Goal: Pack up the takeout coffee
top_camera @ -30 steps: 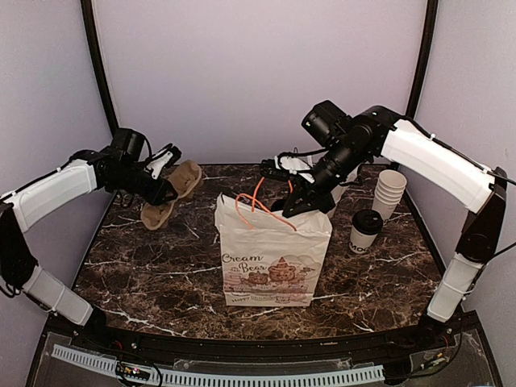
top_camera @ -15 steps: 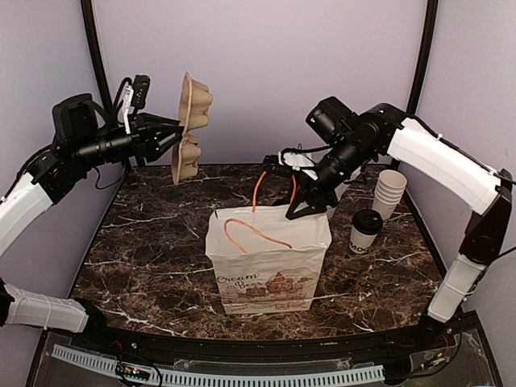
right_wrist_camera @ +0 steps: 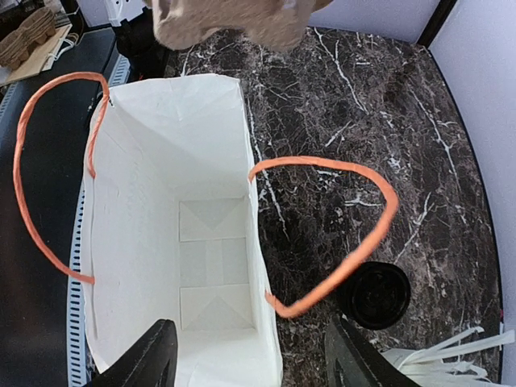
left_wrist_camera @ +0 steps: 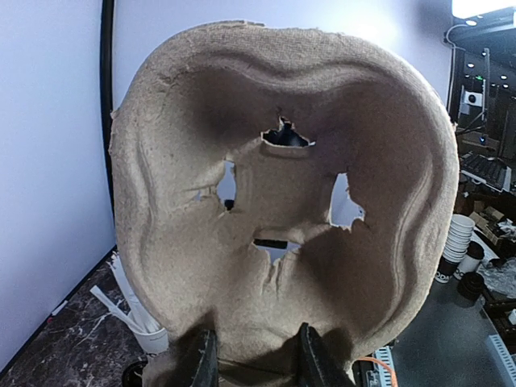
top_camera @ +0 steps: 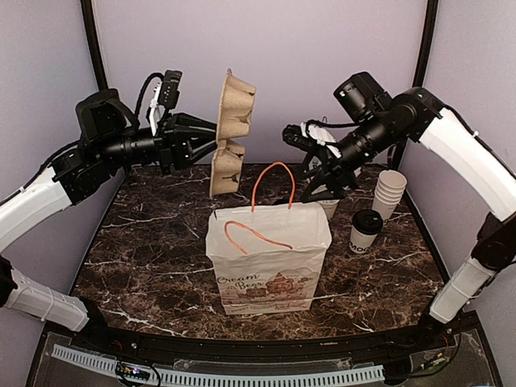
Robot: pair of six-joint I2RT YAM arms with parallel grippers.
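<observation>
The takeout coffee (top_camera: pixel 367 231), a white cup with a black dome lid, stands on the table right of the open white paper bag (top_camera: pixel 268 260). The right wrist view looks down on a round black thing behind the empty bag (right_wrist_camera: pixel 173 242). My right gripper (top_camera: pixel 324 187) hangs open above the bag's back right rim, and in its wrist view the right gripper (right_wrist_camera: pixel 251 343) holds nothing. An orange handle (right_wrist_camera: pixel 355 234) stands up from the bag's back rim. My left gripper (top_camera: pixel 211 145) is shut on a brown pulp cup carrier (top_camera: pixel 230 133), held upright in the air left of the bag. The carrier (left_wrist_camera: pixel 282 201) fills the left wrist view, gripped at its middle by the left gripper (left_wrist_camera: pixel 254 355).
A stack of lidless white cups (top_camera: pixel 390 192) stands at the back right, behind the coffee. A white cup of white sticks (top_camera: pixel 328 208) sits behind the bag, and its sticks (right_wrist_camera: pixel 447 355) show at the right wrist view's corner. Purple walls close in the marble table (top_camera: pixel 153 266).
My right gripper has opened, let go of the bag's top and lifted to the right. The left arm has raised the carrier off the table and swung it right toward the bag.
</observation>
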